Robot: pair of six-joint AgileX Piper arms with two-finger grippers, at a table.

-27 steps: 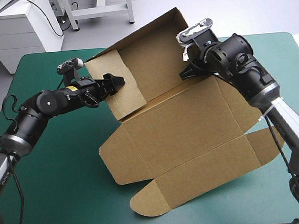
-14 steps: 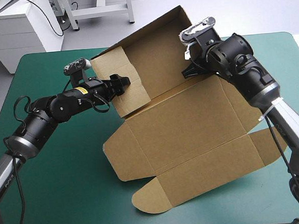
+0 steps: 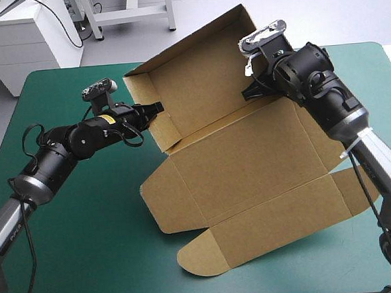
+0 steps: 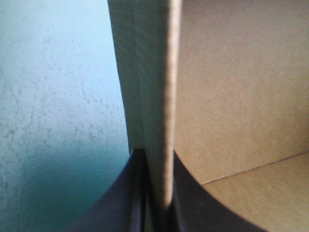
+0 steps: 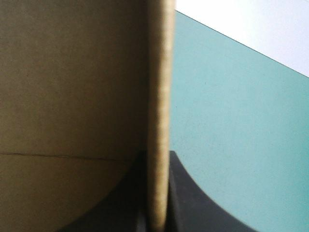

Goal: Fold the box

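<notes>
The brown box [image 3: 249, 156] is held up tilted over the teal-green cover, its back wall raised at the far side. A short left side wall [image 3: 154, 102] stands upright. My left gripper [image 3: 156, 110] is shut on this wall's edge; in the left wrist view the board edge [image 4: 164, 96] runs between the fingers of the left gripper [image 4: 157, 157]. My right gripper [image 3: 252, 90] holds the right side wall's edge. The right wrist view shows the right gripper [image 5: 157, 159] shut on a board edge [image 5: 159, 96], with the brown board [image 5: 72, 87] on one side.
The box's front panels and a rounded flap [image 3: 202, 259] reach toward the near edge. Bare teal-green cover [image 3: 81, 233] spreads left and in front of the box, with a strip [image 3: 387, 241] at the right, under my right arm.
My left gripper closed from open onto the left side wall, which swung from leaning to upright. The whole box slid slightly right. The right gripper kept its grip.
</notes>
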